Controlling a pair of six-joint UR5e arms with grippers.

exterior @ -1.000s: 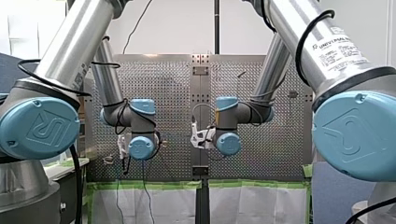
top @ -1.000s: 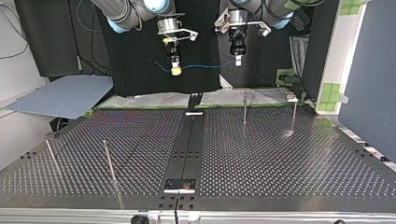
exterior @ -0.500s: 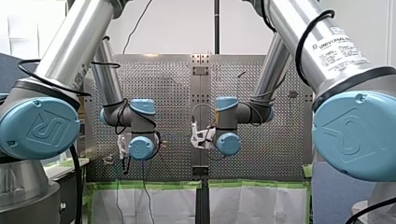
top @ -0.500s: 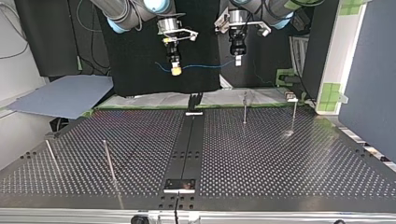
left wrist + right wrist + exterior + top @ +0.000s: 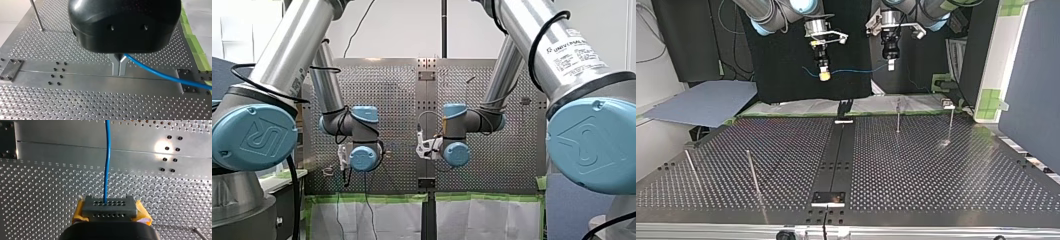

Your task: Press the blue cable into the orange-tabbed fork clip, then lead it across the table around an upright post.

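Both grippers hang high above the perforated table (image 5: 936, 170) with a blue cable (image 5: 852, 71) stretched between them. In the top view my left gripper (image 5: 890, 65), black with metal fingers, is at the right. My right gripper (image 5: 824, 76), with yellow pads, is at the left, and a short cable tail sticks out past it. The left wrist view shows my left gripper (image 5: 119, 67) shut on the blue cable (image 5: 162, 75), which runs off to one side. The right wrist view shows my right gripper (image 5: 109, 206) shut on the cable (image 5: 107, 162), which leads straight ahead. I cannot make out an orange-tabbed clip.
Thin upright posts stand on the table in the top view: two at the far right (image 5: 897, 116) (image 5: 950, 122) and two at the near left (image 5: 752, 172) (image 5: 690, 167). A dark centre rail (image 5: 838, 155) runs along the table. A small fixture (image 5: 948, 104) sits at the far right edge.
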